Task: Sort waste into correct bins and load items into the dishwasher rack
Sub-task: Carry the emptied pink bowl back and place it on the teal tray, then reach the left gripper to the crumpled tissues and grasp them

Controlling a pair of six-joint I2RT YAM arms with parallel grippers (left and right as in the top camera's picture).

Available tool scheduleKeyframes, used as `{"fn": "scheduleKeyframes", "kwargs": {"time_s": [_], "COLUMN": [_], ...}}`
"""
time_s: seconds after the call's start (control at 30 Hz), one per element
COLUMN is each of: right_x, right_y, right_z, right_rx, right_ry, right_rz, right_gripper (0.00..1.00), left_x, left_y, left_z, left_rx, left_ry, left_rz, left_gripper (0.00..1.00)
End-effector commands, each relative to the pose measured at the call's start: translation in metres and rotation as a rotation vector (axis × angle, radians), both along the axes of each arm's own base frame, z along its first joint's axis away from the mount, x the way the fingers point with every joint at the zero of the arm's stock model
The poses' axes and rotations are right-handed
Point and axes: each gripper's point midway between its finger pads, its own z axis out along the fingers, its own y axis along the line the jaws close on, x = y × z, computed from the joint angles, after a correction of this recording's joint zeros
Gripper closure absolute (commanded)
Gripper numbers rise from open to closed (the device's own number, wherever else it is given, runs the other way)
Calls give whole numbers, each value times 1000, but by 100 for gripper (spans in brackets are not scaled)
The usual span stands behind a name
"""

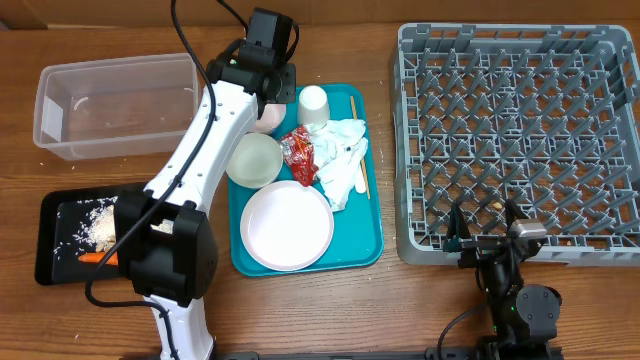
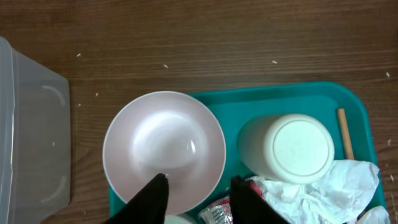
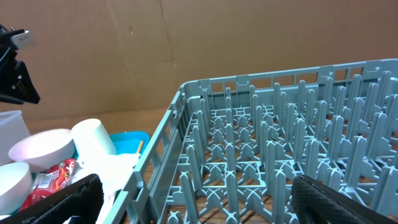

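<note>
My left gripper (image 2: pixel 199 183) hangs over the back left corner of the teal tray (image 1: pixel 370 250), jaws apart, well above the near rim of a small white bowl (image 2: pixel 165 146). Next to that bowl an upturned white cup (image 2: pixel 292 146) stands, with the wooden stick (image 2: pixel 344 134), crumpled napkins (image 2: pixel 329 186) and red wrapper (image 2: pixel 217 213) close by. A second bowl (image 1: pixel 254 160) and the large plate (image 1: pixel 287 226) lie nearer the tray's front. The right gripper (image 1: pixel 490 232) stands wide open and empty at the near edge of the grey dishwasher rack (image 1: pixel 520 140).
The clear tub (image 1: pixel 115 105) sits at the back left. The black tray (image 1: pixel 60 240) at the front left holds pale food scraps (image 1: pixel 100 222) and an orange carrot (image 1: pixel 97 258). My left arm stretches from the front left across to the teal tray.
</note>
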Motion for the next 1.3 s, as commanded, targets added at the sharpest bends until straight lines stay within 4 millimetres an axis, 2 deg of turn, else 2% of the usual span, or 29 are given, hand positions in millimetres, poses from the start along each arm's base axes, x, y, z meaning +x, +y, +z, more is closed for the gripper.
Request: {"fn": "scheduleKeyframes", "kwargs": {"time_s": [0.0, 0.13, 0.23, 0.4, 0.47, 0.5, 0.67, 0.77, 0.97, 1.13, 1.27], "right_x": [0, 0, 0, 0, 0, 0, 0, 0, 0, 0, 0], "right_y": [0, 0, 0, 0, 0, 0, 0, 0, 0, 0, 0], "right_z": [-2, -2, -2, -2, -2, -2, -2, -2, -2, -2, -2], "right_rx": [-3, -3, -4, -3, -3, -3, -3, -3, -3, -3, -4], "right_ry": [-5, -5, -5, -5, -5, -5, -5, -5, -5, -5, -5], "right_rz": [0, 0, 0, 0, 0, 0, 0, 0, 0, 0, 0], "right_gripper": [0, 0, 0, 0, 0, 0, 0, 0, 0, 0, 0], "left_x": [1, -1, -9, -41, -57, -64, -102, -120, -123, -112, -109], "left_y": [2, 0, -13, -55, -73, -79, -104, -122, -136, -127, -129], "left_z": [-1, -2, 3, 37, 46, 47, 21, -1, -41, -75, -92], "left_rx": [12, 7, -52, -250, -316, -328, -290, -240, -111, 17, 45], "left_ry": [3, 13, 43, 106, 137, 156, 296, 369, 401, 409, 423], "left_rz": [14, 1, -48, -195, -254, -273, -327, -362, -377, -351, -403], "left_gripper": [57, 61, 67, 74, 71, 66, 32, 25, 24, 25, 27]}}
